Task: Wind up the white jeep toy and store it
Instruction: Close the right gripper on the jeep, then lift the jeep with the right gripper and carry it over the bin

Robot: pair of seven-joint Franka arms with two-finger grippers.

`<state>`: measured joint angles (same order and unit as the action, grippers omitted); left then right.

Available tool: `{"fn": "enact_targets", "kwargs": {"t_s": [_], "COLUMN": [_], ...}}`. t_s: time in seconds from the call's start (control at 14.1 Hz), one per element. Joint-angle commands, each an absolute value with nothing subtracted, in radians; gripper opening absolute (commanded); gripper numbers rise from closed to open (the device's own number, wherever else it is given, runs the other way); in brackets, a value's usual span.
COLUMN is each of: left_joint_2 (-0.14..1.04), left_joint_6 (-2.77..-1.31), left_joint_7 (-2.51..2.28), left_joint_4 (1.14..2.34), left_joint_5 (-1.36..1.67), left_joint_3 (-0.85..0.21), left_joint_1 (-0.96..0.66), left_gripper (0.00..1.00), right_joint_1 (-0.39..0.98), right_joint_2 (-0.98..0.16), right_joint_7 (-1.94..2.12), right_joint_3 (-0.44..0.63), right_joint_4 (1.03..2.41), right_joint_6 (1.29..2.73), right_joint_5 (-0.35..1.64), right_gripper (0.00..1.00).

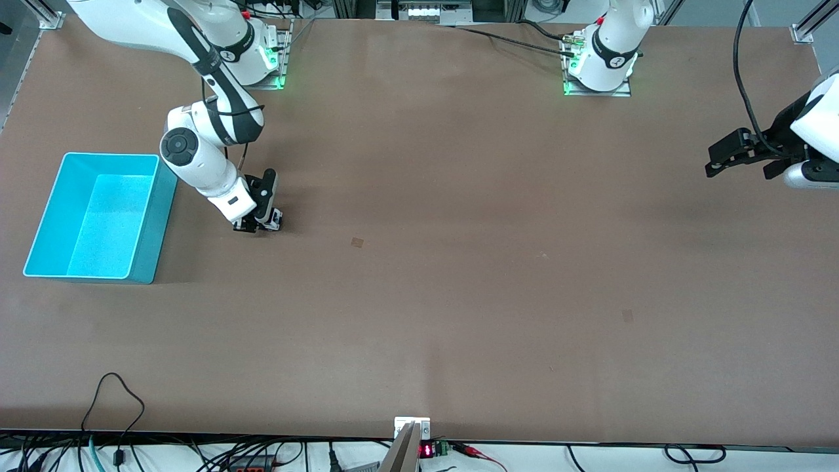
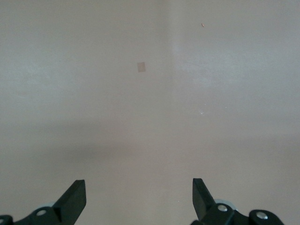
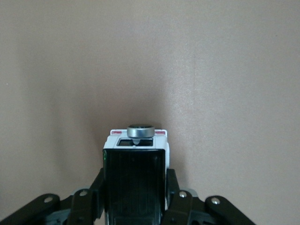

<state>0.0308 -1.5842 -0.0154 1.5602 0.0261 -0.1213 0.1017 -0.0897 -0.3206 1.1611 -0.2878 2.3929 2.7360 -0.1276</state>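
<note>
- The small boxy white jeep toy with a black roof panel and dark wheels (image 1: 270,219) is sitting on the brown matte surface (image 1: 459,275) in the left-middle part of the front frame, just beside the open cyan plastic bin (image 1: 147,216), toward the right arm's end.
- The right pincer (image 1: 259,221) is reaching down onto the jeep, and its fingers are clamping the toy's two flanks; in the right wrist frame the jeep (image 3: 136,173) is filling the lower centre with dark finger links pressing in on either side.
- The jeep's long axis is running straight out from the pincer along the wrist camera's line of sight, with the spare wheel at its end (image 3: 140,131) pointing away, so a pull-back stroke to wind it would, I judge, be running along that same line.
- The bin is lying right next to the gripped toy, so the storing move is looking like a short lift and carry sideways.
- The left pincer (image 1: 734,156) is waiting in the air at the right edge of the front frame, its fingers (image 2: 75,199) standing apart with nothing between them, well away from the jeep.
</note>
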Motion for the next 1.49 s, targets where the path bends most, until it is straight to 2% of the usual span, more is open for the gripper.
{"fn": "enact_targets", "kwargs": {"t_s": [0.0, 0.28, 0.57, 1.2, 1.42], "left_joint_2": [0.012, 0.012, 0.011, 0.011, 0.011], "left_joint_6": [-1.583, -1.583, -1.583, -1.582, -1.582], "left_joint_7": [-0.014, -0.012, -0.012, -0.012, -0.011], "left_joint_4": [1.568, 1.568, 1.568, 1.568, 1.568], "left_joint_5": [0.043, 0.043, 0.043, 0.041, 0.041], "left_joint_3": [-0.121, -0.121, -0.121, -0.123, -0.123], "left_joint_1": [0.107, 0.109, 0.109, 0.107, 0.107], "left_gripper": [1.00, 1.00, 1.00, 1.00, 1.00], "right_joint_1": [-0.097, -0.097, -0.095, -0.144, -0.143], "right_joint_2": [-0.330, -0.322, -0.256, 0.026, 0.055], "right_joint_7": [1.163, 1.152, 1.031, 0.645, 0.568], "right_joint_3": [-0.293, -0.291, -0.291, -0.265, -0.171], "right_joint_4": [2.393, 2.388, 2.385, 2.350, 2.297], "right_joint_6": [2.747, 2.746, 2.732, 2.430, 2.346], "right_joint_5": [-0.144, -0.140, -0.141, -0.135, -0.124], "right_gripper": [0.00, 0.00, 0.00, 0.00, 0.00]}}
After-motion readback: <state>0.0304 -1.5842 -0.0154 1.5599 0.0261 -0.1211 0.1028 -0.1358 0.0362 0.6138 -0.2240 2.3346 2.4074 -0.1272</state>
